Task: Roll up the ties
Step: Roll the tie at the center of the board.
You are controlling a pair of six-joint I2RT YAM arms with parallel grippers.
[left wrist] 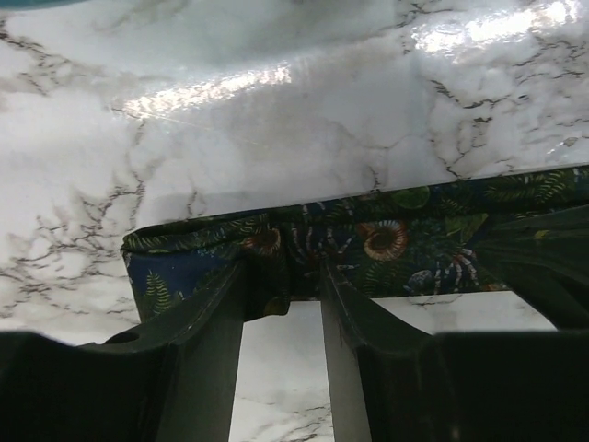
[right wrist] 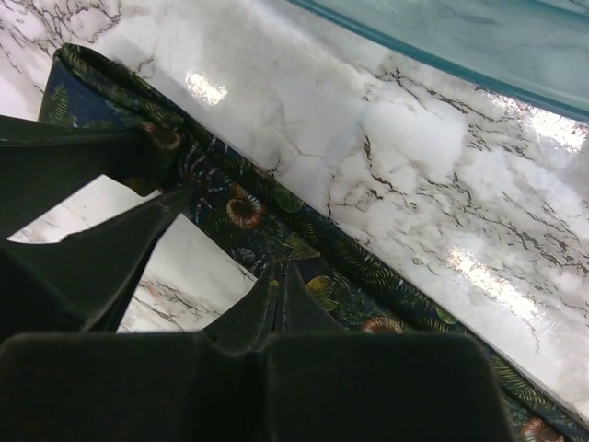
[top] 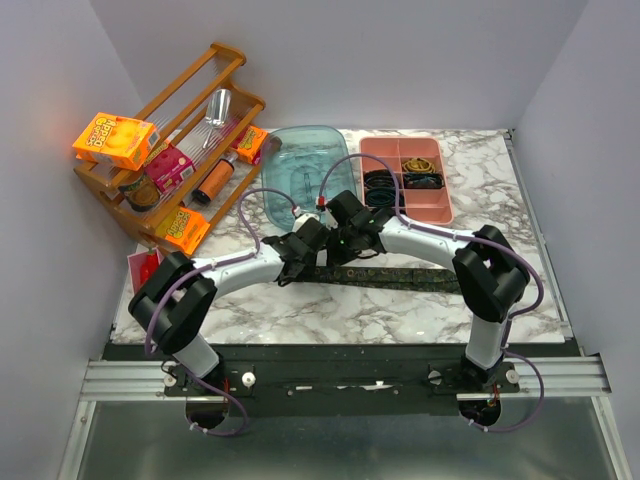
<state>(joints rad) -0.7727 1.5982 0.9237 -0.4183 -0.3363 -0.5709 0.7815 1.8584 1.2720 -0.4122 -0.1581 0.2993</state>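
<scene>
Left arm (top: 235, 268) and right arm (top: 425, 240) fold inward over the marble desk (top: 330, 308); left end effector (left wrist: 287, 276) released at the tie (left wrist: 414, 230), right end effector (right wrist: 276, 274) clenched, touching it.

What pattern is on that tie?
The tie: green ferns, brown spirals on dark blue; left wrist view.

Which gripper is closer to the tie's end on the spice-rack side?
Left. The left gripper stands open at the tie right beside that end; the right gripper is shut with its tips on the tie farther along, away from the end.
</scene>
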